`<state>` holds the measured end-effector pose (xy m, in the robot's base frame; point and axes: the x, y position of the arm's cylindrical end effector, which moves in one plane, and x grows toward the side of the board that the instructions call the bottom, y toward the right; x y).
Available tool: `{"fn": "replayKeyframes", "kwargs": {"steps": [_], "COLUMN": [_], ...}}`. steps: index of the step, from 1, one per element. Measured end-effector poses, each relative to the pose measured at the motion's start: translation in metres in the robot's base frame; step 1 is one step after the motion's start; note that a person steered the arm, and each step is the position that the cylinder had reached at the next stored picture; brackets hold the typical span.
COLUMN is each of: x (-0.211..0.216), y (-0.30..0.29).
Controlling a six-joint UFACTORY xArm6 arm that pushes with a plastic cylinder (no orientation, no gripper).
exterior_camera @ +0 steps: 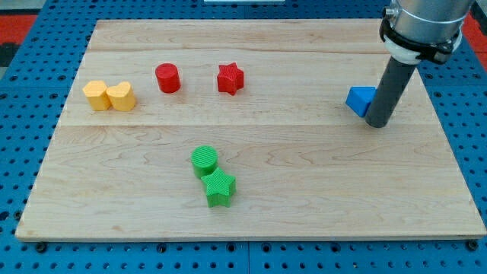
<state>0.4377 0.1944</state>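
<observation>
My tip [378, 122] rests on the wooden board [304, 183] at the view's right, touching the right side of a blue block [359, 100], whose shape is partly hidden by the rod. A red star [230, 78] and a red cylinder [167, 78] sit at the upper middle, far left of the tip. Two yellow blocks, a hexagon-like one [96, 95] and a heart-like one [121, 97], touch each other at the view's left. A green cylinder [204, 160] and a green star [220, 188] touch at the lower middle.
The board lies on a blue pegboard surface [23, 152] that surrounds it on all sides. The arm's grey body [423, 23] hangs over the board's upper right corner.
</observation>
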Motion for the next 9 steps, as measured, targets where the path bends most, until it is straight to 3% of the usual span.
{"fn": "replayKeyframes", "kwargs": {"steps": [2, 4, 5, 8, 9], "x": [-0.004, -0.054, -0.076, -0.084, -0.067], "y": [0.004, 0.003, -0.030, -0.009, -0.046]}}
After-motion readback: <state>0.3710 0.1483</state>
